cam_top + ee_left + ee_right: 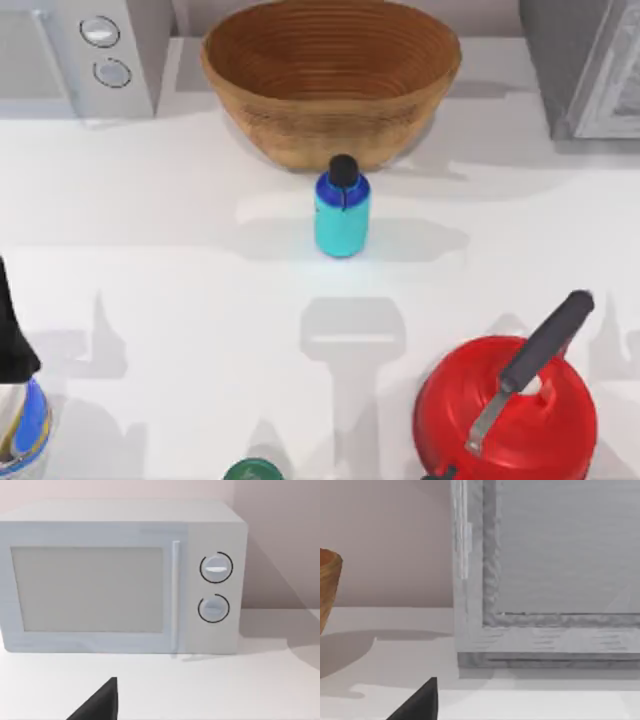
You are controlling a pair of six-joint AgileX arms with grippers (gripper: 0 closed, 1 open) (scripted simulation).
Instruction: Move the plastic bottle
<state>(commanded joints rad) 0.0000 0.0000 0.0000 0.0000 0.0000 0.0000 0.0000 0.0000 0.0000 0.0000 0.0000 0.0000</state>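
The plastic bottle [342, 212] stands upright near the middle of our white surface [180, 300], a bit toward the back. It is small and round, with a light blue body, a darker blue shoulder and a black cap. Nothing holds it.

There is bare room on both sides of the bottle and in front of it. Just behind it sits a big wooden bowl [332, 75], so close that the cap looks like it meets the bowl's wall from above. The bowl is much bigger than the bottle.

In the back left corner we see a pale microwave [85, 55] with two round knobs. A grey box [585, 65] stands in the back right corner.

At the front right sits a red kettle [505, 410] with a dark handle. At the front edge, a dark green round top [252, 470] peeks in. At the left edge stands a white and blue striped container [25, 425].

In our left wrist view a dark fingertip [100, 702] pokes in at the edge, facing the microwave. In our right wrist view a dark fingertip [420, 702] shows too, facing the grey box. We cannot tell if the fingers of either arm are open or closed.
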